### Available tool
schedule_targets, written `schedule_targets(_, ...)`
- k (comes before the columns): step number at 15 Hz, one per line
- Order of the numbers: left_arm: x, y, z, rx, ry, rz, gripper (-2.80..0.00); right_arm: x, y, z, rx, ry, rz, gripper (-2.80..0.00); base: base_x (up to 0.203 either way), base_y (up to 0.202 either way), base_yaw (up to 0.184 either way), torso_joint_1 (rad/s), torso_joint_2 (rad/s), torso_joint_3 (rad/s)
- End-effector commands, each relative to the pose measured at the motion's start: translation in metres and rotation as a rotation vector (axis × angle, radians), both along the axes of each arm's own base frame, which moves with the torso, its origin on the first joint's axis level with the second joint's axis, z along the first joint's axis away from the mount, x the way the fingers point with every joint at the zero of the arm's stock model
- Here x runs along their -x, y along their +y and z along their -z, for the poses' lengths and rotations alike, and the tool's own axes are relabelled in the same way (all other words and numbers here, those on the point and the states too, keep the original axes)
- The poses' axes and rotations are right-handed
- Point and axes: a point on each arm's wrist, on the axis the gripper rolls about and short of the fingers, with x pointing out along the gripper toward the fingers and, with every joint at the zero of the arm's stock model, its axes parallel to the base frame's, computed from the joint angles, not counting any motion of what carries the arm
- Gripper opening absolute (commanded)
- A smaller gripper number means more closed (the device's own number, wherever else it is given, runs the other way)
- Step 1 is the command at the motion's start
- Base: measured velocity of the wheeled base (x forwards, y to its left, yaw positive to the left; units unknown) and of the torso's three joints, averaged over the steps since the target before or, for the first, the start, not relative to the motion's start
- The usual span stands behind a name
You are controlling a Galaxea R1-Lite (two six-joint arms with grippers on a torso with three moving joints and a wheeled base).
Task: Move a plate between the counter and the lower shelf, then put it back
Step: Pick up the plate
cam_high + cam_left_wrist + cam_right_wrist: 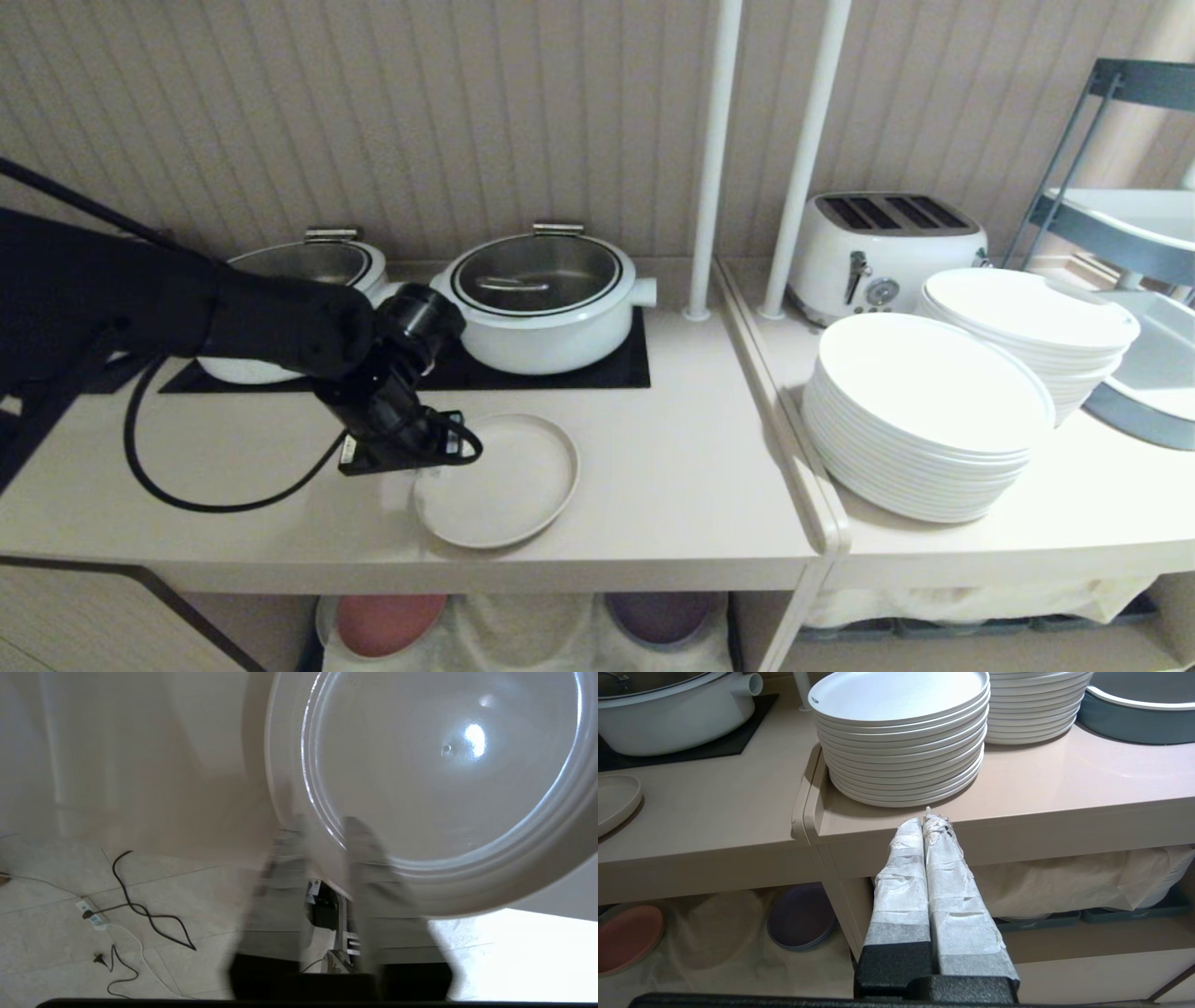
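Plate (499, 481) sits on the counter (672, 485), near the front edge, in front of the white pots (541, 303). Left gripper (327, 835) is at the plate's left rim, fingers a little apart, one on each side of the rim. Right gripper (927, 821) is closed, empty, low in front of the stacked plates (901, 732).

A ribbed beige wall panel (392, 121) runs behind everything, with two white poles (714, 159) rising at about one o'clock. Further round at two o'clock stands a grey metal rack (1111, 159). Down below, the floor (56, 933) is pale tile, with a black cable (149, 910) and a white power strip (96, 917) trailing across it.
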Motion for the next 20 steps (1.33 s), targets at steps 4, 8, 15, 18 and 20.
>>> schedule_targets(4, -0.005, -0.002, 0.003, 0.008, -0.005, -0.006, 0.0, 0.0, 0.0, 0.0, 0.0, -0.001, 0.0, -2.8, 0.0, 0.0, 0.0, 0.0, 0.0, 0.0)
schedule_targets(8, -0.016, -0.002, 0.0, 0.044, -0.04, -0.07, 0.0, 0.0, 0.0, 0.0, 0.0, -0.002, 0.0, -2.8, 0.0, 0.0, 0.0, 0.0, 0.0, 0.0)
schedule_targets(15, -0.02, 0.002, 0.012, 0.024, -0.005, -0.081, 0.0, 0.0, 0.0, 0.0, 0.0, 0.0, 0.0, -2.8, 0.0, 0.0, 0.0, 0.0, 0.0, 0.0)
schedule_targets(18, -0.022, 0.008, 0.021, 0.011, 0.023, -0.098, 0.0, 0.0, 0.0, 0.0, 0.0, 0.0, 0.0, -2.8, 0.0, 0.0, 0.0, 0.0, 0.0, 0.0)
schedule_targets(20, -0.025, 0.014, 0.024, 0.002, 0.03, -0.096, 0.0, 0.0, 0.0, 0.0, 0.0, 0.0, 0.0, -2.8, 0.0, 0.0, 0.0, 0.0, 0.0, 0.0)
